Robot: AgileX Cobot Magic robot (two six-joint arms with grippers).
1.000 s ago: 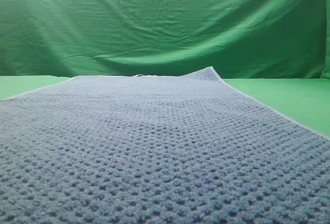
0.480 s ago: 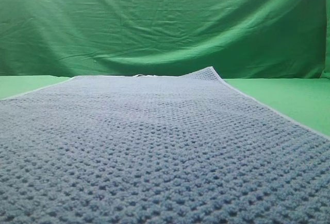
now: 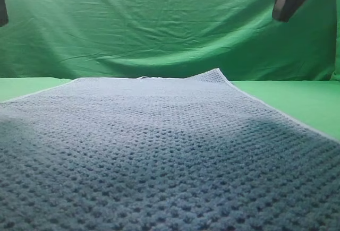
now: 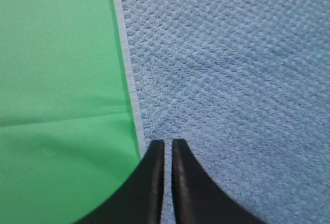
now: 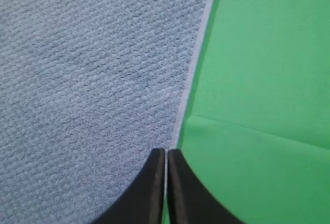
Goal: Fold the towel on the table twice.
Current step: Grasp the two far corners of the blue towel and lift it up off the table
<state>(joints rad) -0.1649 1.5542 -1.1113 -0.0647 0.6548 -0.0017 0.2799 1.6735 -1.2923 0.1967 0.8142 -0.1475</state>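
1. The towel (image 3: 159, 151) lies spread flat on the table (image 3: 308, 101), unfolded. Neither fold looks started. Its long axis runs away from the robot, toward the green backdrop (image 3: 159, 24).
2. Key relation: each side edge of the towel sits right under a gripper. The left gripper (image 4: 168, 142) hovers over the towel's left trim (image 4: 126, 54), tips just inside the edge, cloth to its right and bare table (image 4: 56, 80) to its left.
3. The right gripper (image 5: 166, 152) mirrors this: tips over the right trim (image 5: 198, 54), cloth to its left, bare table (image 5: 268, 80) to its right. Neither arm is clearly nearer its edge; they look evenly placed.
4. Left jaws stand almost together with a thin slit between, pinching nothing. Right jaws are pressed together, also empty. Both would need to spread before taking the edge.
5. In the high view only dark arm parts show at the top corners, so the grippers appear to be above the cloth, not touching. Height I cannot judge further.
6. Far right corner (image 3: 215, 74) curls up slightly off the table.
7. Material: blue-grey waffle weave, bumpy, thick-looking, with narrow pale smooth trim. Likely soft and floppy.
8. Table cover is smooth bright green with a faint crease; backdrop is wrinkled.
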